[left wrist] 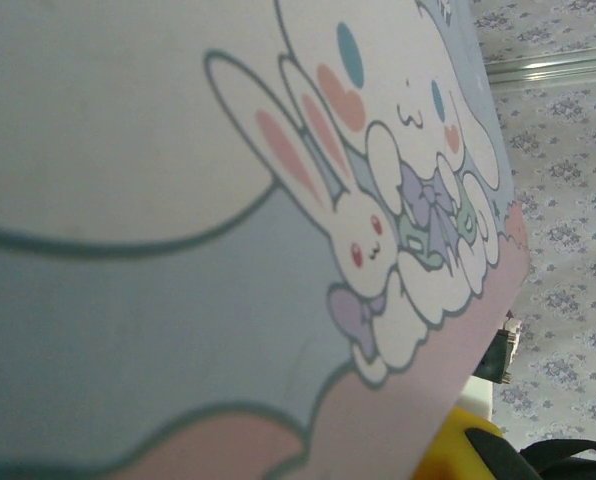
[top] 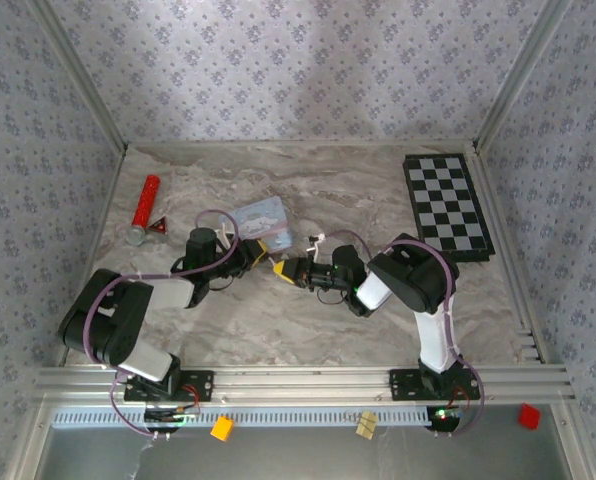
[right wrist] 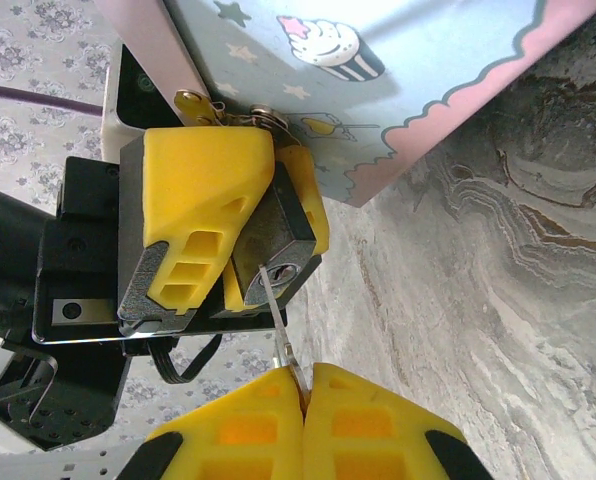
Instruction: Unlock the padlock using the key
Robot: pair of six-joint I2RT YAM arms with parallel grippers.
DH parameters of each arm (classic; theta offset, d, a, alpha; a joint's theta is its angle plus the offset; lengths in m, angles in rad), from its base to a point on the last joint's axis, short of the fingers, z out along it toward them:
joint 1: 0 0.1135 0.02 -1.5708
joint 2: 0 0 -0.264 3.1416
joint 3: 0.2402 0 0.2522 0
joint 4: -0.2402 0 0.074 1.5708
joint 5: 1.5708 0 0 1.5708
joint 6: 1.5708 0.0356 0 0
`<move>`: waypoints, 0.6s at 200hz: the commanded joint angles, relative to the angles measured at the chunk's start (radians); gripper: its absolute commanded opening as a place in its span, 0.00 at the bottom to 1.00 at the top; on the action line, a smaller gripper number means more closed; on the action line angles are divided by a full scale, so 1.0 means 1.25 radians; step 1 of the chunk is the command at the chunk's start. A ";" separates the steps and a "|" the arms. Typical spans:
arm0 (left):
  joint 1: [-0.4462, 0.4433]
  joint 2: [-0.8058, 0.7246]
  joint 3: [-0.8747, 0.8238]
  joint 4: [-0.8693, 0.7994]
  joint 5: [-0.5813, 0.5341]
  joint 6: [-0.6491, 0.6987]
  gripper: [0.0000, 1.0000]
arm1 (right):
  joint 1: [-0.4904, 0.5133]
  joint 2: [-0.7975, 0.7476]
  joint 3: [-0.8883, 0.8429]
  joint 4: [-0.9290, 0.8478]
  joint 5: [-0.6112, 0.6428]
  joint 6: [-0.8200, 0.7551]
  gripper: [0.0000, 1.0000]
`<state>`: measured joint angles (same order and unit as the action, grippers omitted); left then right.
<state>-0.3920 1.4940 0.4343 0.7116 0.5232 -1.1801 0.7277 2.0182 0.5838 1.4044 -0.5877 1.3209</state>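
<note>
left claw (right wrist: 266, 215): I see it clamped on padlock (right wrist: 290, 242), centre-left
right claw (right wrist: 304, 395): pinching key (right wrist: 281, 322), bottom centre
key tip: touching padlock's keyhole face
tin (right wrist: 398, 70): top of frame

No words, numbers or brand marks are showing legibly anywhere. The pale blue tin (left wrist: 128, 330) is carrying drawings alone: a white rabbit and a long-eared character on its lid, a cupcake and stars near one corner.
</note>
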 commanded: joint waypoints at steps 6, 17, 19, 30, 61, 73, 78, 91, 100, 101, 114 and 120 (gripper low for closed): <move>0.010 -0.028 0.002 0.085 0.023 -0.005 0.00 | 0.007 0.003 -0.001 -0.009 0.006 0.007 0.00; 0.014 -0.025 0.003 0.087 0.024 -0.002 0.00 | 0.008 0.000 -0.003 -0.008 0.004 0.006 0.00; 0.015 -0.024 0.002 0.087 0.024 -0.002 0.00 | 0.007 -0.001 -0.002 -0.008 0.004 0.006 0.00; 0.017 -0.019 0.003 0.093 0.026 0.000 0.00 | 0.008 -0.004 -0.001 -0.009 0.001 0.005 0.00; 0.021 -0.007 -0.001 0.114 0.032 -0.005 0.00 | 0.009 -0.004 0.000 -0.008 0.003 0.010 0.00; 0.024 -0.005 -0.001 0.118 0.035 -0.005 0.00 | 0.007 -0.004 -0.001 -0.008 0.005 0.009 0.00; 0.024 -0.003 -0.001 0.119 0.037 -0.005 0.00 | 0.007 -0.004 0.000 -0.008 0.004 0.010 0.00; 0.022 0.000 -0.001 0.124 0.043 -0.007 0.00 | 0.007 -0.004 0.005 -0.008 0.000 0.013 0.00; 0.022 0.000 -0.003 0.127 0.046 -0.008 0.00 | 0.006 -0.007 0.009 -0.009 0.000 0.013 0.00; 0.022 0.001 -0.003 0.127 0.046 -0.008 0.00 | 0.007 -0.007 0.010 -0.009 -0.001 0.014 0.00; 0.022 0.004 -0.006 0.139 0.052 -0.012 0.00 | 0.006 -0.007 0.015 -0.008 -0.001 0.017 0.00; 0.022 0.004 -0.006 0.143 0.056 -0.014 0.00 | 0.006 -0.007 0.018 -0.008 -0.002 0.018 0.00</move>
<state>-0.3702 1.4948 0.4252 0.7673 0.5400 -1.1885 0.7334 2.0182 0.5838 1.3914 -0.5877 1.3247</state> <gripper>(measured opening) 0.150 0.050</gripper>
